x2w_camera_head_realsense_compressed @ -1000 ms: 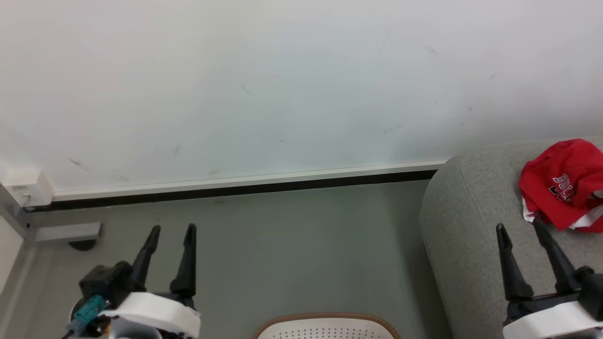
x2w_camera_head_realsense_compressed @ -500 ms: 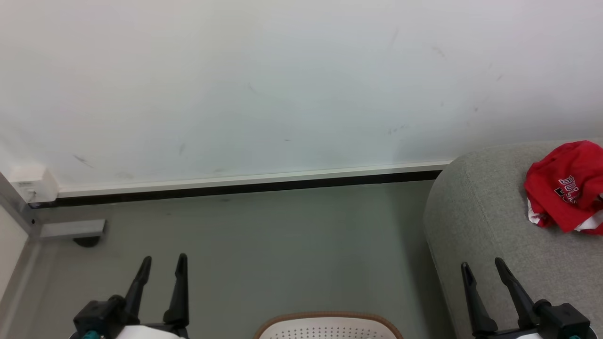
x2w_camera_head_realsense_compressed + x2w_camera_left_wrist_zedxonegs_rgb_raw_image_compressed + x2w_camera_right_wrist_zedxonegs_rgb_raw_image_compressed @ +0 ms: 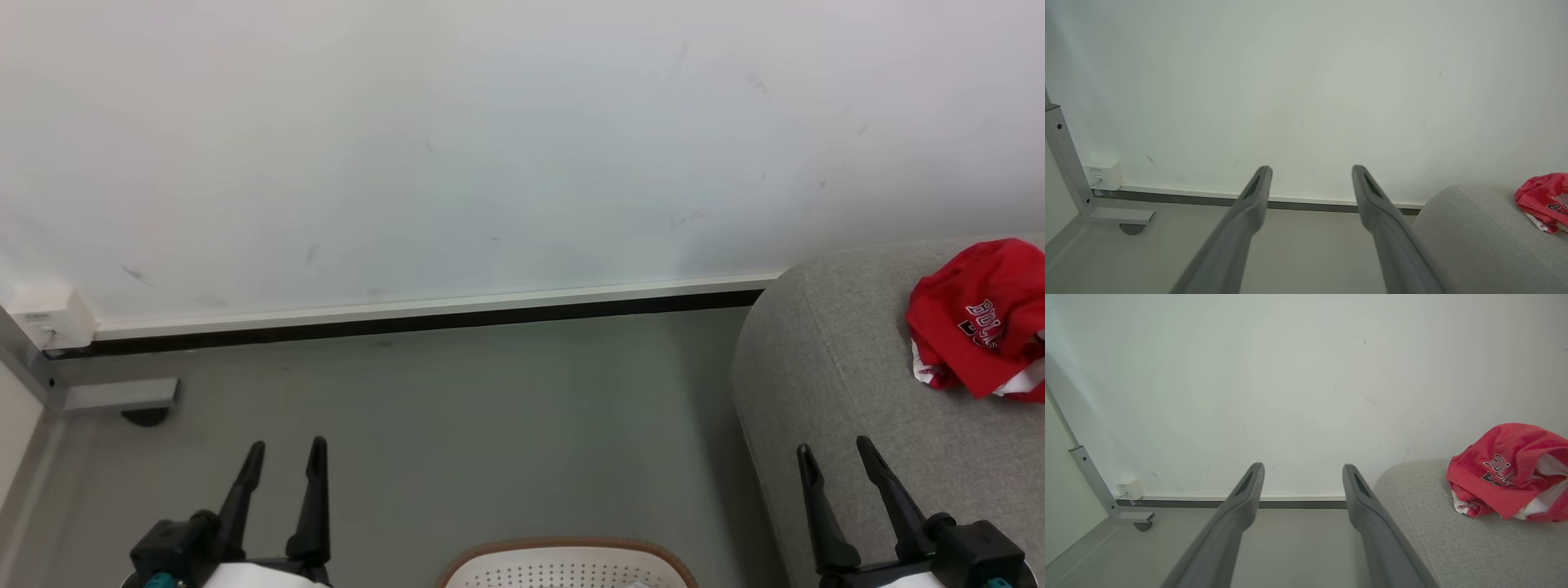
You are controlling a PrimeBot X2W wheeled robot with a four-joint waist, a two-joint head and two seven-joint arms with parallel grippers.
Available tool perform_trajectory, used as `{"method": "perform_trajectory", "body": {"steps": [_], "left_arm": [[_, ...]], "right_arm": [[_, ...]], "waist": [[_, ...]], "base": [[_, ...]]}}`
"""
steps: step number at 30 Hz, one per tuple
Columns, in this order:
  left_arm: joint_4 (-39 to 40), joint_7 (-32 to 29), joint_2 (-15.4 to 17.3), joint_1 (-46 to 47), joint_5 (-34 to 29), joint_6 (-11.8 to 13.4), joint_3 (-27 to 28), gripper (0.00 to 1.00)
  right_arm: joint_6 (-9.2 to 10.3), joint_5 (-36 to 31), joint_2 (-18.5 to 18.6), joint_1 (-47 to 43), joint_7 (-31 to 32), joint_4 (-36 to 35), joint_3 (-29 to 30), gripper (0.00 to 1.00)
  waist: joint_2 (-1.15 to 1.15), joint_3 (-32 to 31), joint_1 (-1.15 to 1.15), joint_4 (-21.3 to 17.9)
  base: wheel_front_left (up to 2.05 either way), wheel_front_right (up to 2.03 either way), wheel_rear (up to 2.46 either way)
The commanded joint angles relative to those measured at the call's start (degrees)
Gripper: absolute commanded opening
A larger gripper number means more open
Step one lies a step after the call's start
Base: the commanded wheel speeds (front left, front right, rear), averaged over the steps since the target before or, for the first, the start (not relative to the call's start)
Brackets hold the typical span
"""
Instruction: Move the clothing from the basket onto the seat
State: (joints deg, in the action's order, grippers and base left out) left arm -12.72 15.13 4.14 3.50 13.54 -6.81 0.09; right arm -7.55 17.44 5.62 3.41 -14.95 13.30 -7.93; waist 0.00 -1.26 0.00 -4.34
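Red clothing with black-and-white lettering lies crumpled on the light-grey seat at the right; it is also seen as the clothing on the seat. The white basket with its tan rim pokes in at the bottom middle of the head view, its inside mostly hidden. My left gripper stands open over the floor at the lower left, empty. My right gripper is open and empty over the seat's front left corner, below and left of the clothing. Both wrist views show wide-apart fingers with nothing between them.
A white wall with a dark skirting strip runs behind the grey floor. A grey metal frame foot on a caster and a white wall box sit at the far left.
Both grippers have dropped lower in the head view, the right one pulling back from the clothing; over the last half second they hardly moved. The clothing lies where it was.
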Motion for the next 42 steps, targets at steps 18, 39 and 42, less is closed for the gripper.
{"method": "perform_trajectory", "body": {"steps": [18, 39, 42], "left_arm": [[-0.5, 0.0, -0.7, 2.8, -2.1, -0.8, -2.3, 1.0], [-11.2, 0.0, 6.7, 17.7, 2.3, -0.7, -24.6, 1.0], [-14.5, -0.2, 7.8, 20.9, 3.7, -0.7, -29.6, 1.0]], "right_arm": [[0.13, -0.5, 0.3, 2.1, -0.2, -0.2, 0.6, 1.0], [0.13, -2.9, -1.6, 12.4, -0.2, -4.8, 3.5, 1.0], [0.13, -3.0, -2.1, 14.3, -0.2, -6.1, 4.3, 1.0]], "waist": [[0.0, 3.0, 0.0, -3.5], [0.0, 19.8, 0.0, -11.9], [0.0, 22.9, 0.0, -12.6]], "base": [[0.0, 0.0, 0.0], [0.0, 0.0, 0.0], [0.0, 0.0, 0.0]]}}
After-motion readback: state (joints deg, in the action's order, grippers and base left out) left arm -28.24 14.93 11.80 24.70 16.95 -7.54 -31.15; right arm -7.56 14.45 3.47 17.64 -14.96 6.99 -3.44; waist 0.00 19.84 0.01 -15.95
